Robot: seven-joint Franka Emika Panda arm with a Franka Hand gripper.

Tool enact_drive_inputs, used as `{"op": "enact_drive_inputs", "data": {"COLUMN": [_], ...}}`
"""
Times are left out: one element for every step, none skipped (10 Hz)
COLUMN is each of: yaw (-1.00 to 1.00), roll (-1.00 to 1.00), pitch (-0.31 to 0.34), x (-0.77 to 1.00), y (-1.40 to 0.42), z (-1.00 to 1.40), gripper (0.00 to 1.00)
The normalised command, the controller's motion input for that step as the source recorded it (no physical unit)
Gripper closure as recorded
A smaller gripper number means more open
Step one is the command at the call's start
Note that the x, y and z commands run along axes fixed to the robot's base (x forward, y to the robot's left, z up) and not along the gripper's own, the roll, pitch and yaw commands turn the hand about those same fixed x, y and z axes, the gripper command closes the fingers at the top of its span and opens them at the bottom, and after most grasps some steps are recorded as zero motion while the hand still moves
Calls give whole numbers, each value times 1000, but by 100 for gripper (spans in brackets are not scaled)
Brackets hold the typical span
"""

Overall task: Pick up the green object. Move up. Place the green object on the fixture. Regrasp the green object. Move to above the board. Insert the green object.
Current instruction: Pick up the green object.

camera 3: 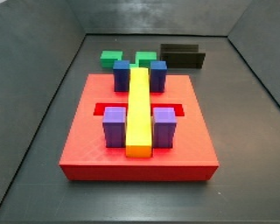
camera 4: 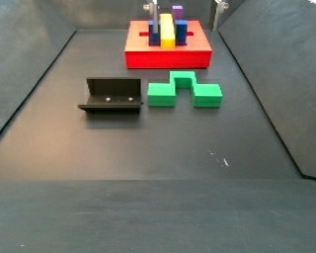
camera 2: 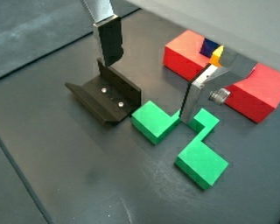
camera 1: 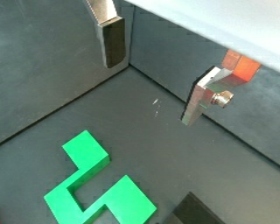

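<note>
The dark grey floor (camera 4: 134,188) of the walled enclosure takes up most of what you see, and on it the biggest thing is the board (camera 3: 95,149), a flat red slab. A long yellow bar (camera 3: 137,109) runs down its middle, with a pair of purple posts (camera 3: 115,125) flanking it at one end and a pair of blue posts (camera 3: 157,74) at the other. In a side view the board (camera 4: 168,55) sits at the far end of the floor. Just in front of it lies the green object (camera 4: 185,92), its bar and two square legs flat on the floor, close to the board's edge but not touching it. It lies free, with nothing gripping it. Immediately beside it stands the fixture (camera 4: 114,96), a small dark bracket with low upright walls, its open side facing the camera in that view. In a wrist view the fixture (camera 2: 108,96) and the green object (camera 2: 184,136) are neighbours with only a narrow gap between them. The gripper (camera 2: 157,59) hangs above this group, its two silver fingers (camera 2: 109,39) spread wide apart and nothing between them. In a wrist view the green object (camera 1: 95,184) lies on the floor below the parted gripper (camera 1: 154,74).
</note>
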Motion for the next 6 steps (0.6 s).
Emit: {"op": "enact_drive_inputs", "data": {"yaw": [0,-14,0,0,0,0], "roll": [3,44,46,47,21,14], "pitch": [0,13,0,-4,-43,-60], "x": [0,14,100,174,186,160], "y": [-137,-349,-403,-426,-406,-411], "z": [-177,-371,-443,-477,-497,-529], "gripper": [0,0,0,0,0,0]}}
